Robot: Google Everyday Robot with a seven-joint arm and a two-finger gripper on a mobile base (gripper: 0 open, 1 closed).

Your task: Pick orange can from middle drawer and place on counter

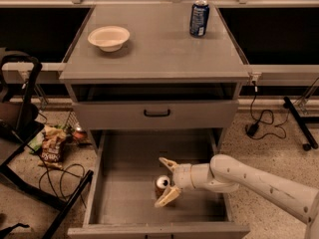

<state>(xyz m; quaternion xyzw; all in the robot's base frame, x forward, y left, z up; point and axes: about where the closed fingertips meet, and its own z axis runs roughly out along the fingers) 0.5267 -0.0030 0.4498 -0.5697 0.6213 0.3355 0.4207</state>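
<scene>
Up on the grey counter (159, 51) sit a white bowl (108, 37) and a dark blue can (199, 18), while the orange can (162, 184) stands on the middle drawer (127, 188) floor between the spread jaws of my gripper (159, 181), not yet pinched, so I judge grasping, lifting and placing all remain.

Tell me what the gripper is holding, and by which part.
Nothing yet. The gripper sits open in the middle drawer, fingers spread on either side of the orange can, not closed on it.

Speckled floor (279, 146) — cables (251, 128), snack bags (50, 147) (left) — beneath dark wall panels (271, 34).
</scene>
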